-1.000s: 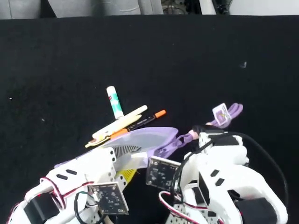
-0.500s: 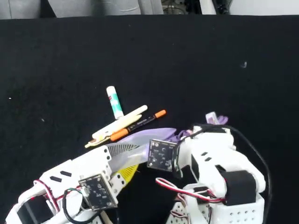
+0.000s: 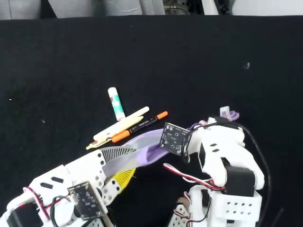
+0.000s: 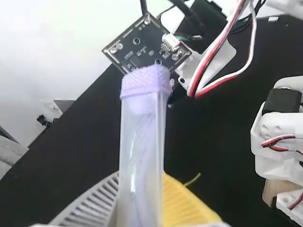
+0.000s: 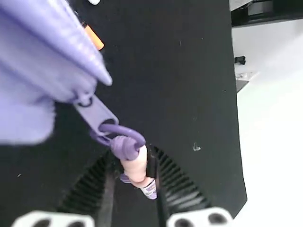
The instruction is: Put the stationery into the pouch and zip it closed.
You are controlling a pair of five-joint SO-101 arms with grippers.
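The translucent purple pouch (image 3: 142, 146) is held off the black table between both arms. My left gripper (image 3: 119, 164) is shut on its near end; the pouch (image 4: 142, 156) runs edge-on between the grey ribbed finger (image 4: 92, 208) and the yellow finger (image 4: 187, 205). My right gripper (image 5: 133, 163) is shut on the pinkish charm (image 5: 135, 171) hanging from the purple zipper pull ring (image 5: 124, 137), just past the pouch's corner (image 5: 38, 71). In the high view the right gripper (image 3: 208, 125) sits at the pouch's right end. A glue stick (image 3: 116, 103), a cream pen (image 3: 120, 125) and an orange-tipped marker (image 3: 141, 126) lie on the table behind the pouch.
A purple tag (image 3: 229, 114) sticks out beside the right arm. The right arm's camera board (image 3: 174, 139) hangs over the pouch's right end. The black table (image 3: 199, 61) stretches wide to the back and sides.
The right arm swung down and turned, drawing in the zipper strap that lay stretched out to the right. The left arm drew back toward the lower left. The pouch now hangs narrower, edge-on.
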